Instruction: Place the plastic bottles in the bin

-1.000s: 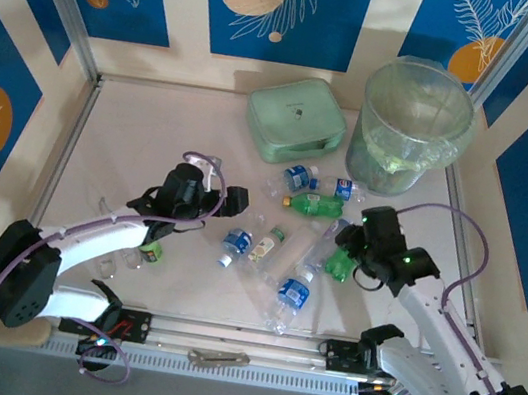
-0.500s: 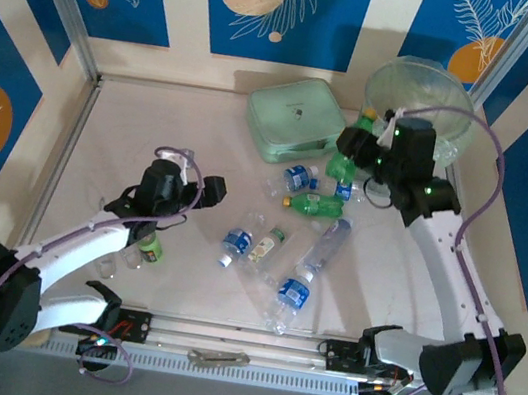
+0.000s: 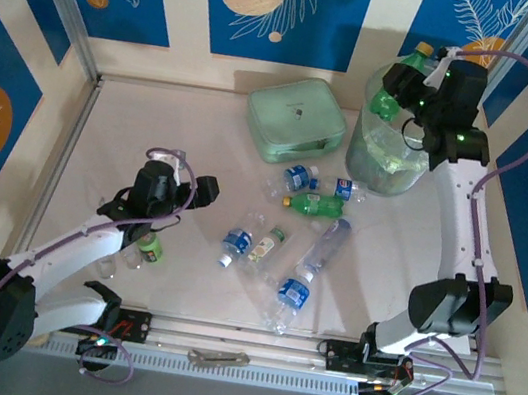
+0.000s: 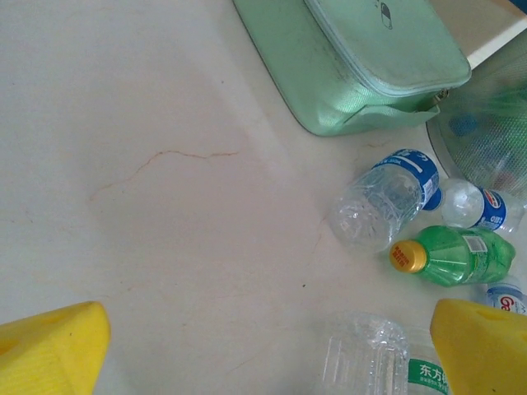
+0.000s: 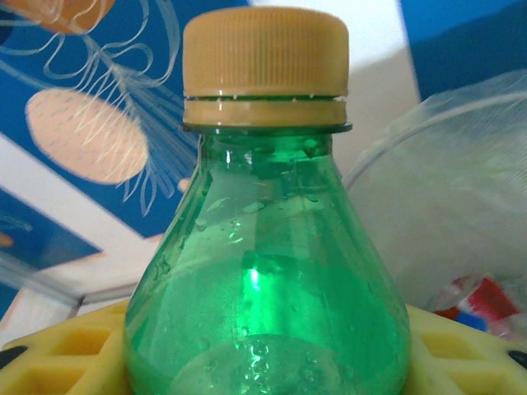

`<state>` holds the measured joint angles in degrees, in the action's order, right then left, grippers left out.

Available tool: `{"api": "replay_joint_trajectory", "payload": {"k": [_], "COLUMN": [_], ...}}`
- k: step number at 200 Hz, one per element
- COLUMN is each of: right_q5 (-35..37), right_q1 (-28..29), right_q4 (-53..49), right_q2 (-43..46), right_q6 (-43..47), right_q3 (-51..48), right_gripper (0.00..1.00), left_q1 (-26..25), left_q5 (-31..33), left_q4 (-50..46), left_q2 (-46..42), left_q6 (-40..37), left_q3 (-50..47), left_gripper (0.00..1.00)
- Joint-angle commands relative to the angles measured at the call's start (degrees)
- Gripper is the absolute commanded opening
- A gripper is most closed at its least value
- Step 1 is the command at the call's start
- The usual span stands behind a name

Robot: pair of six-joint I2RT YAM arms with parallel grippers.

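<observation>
Nearest the arm bases, we see a small green bottle (image 3: 151,250) lying just beside the left arm, and further right a clear blue-labelled bottle (image 3: 294,292) on the table (image 3: 132,135). The left gripper (image 3: 207,188) hangs above the table, left of the scattered bottles. Its 2 yellow fingers (image 4: 51,346) are spread wide and grip nothing. Below it in the wrist view lies a crumpled clear bottle (image 4: 370,354), closer to the right-hand finger, and the green-and-white label on another clear bottle just right of it reads "东方". Past that come a green bottle with a yellow cap (image 4: 457,255) on its side and 2 clear bottles with blue labels, 1 large (image 4: 395,193) and 1 smaller (image 4: 478,206). We cannot read the print on either. Farther back sits the mint-green case (image 3: 295,120), zipped shut, with the bin (image 3: 391,163) to its right holding a clear liner. At the far end the right gripper (image 3: 402,84) is raised by the bin's left rim, its yellow pads (image 5: 58,350) closed on the belly of a green bottle (image 5: 263,296). That bottle stands upright between them, its yellow cap (image 5: 263,53) above the fingers, with droplets inside the neck and no label in sight. Behind it, something red (image 5: 482,300) lies in the bin, too blurred to read.
</observation>
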<state>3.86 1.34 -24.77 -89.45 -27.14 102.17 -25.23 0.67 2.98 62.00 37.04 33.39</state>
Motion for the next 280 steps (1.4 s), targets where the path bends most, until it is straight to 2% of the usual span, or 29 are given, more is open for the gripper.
{"api": "replay_joint_trajectory", "payload": {"k": [1, 39, 110, 135, 157, 182, 202, 249, 280], "right_q5": [3.2, 1.0, -0.4, -1.0, -0.9, 0.0, 1.3, 2.8, 2.0], "right_q1": [-2.9, -7.4, -9.1, -9.0, -8.7, -8.0, -7.3, -4.1, 0.3], "right_q4": [0.8, 1.5, -1.1, -1.0, -1.0, -2.8, -3.8, -3.0, -2.3], "right_q2": [-1.9, -5.3, -12.6, -13.2, -13.0, -13.0, -12.1, -6.7, -0.1], "right_q6": [0.7, -4.1, -6.7, -7.1, -7.0, -5.9, -4.3, -0.8, 1.6], "right_q3": [2.5, 2.9, 5.3, 5.6, 6.5, 9.0, 10.2, 7.8, 0.4], "right_gripper": [0.53, 0.53, 0.55, 0.60, 0.70, 0.84, 1.00, 0.99, 0.99], "left_q1": [0.7, 0.7, 0.7, 0.7, 0.7, 0.7, 0.7, 0.6, 0.6], "left_q5": [-1.2, -1.9, -3.0, -3.3, -4.1, -5.8, -7.3, -9.4, -9.9], "left_q4": [1.2, 2.0, 2.2, 2.1, 2.6, 3.5, 4.5, 6.4, 7.8], "left_q2": [0.1, 0.5, 0.2, 0.2, 0.5, 1.2, 2.1, 3.1, 2.8], "left_q6": [0.2, 0.6, 0.8, 1.1, 1.2, 0.8, 0.7, 0.7, 0.7], "left_q3": [-1.2, -1.4, -1.3, -1.5, -1.6, -1.1, -0.8, -0.8, -1.3], "left_gripper": [0.99, 0.99, 0.99, 0.99, 0.99, 0.99, 0.99, 0.99, 0.99]}}
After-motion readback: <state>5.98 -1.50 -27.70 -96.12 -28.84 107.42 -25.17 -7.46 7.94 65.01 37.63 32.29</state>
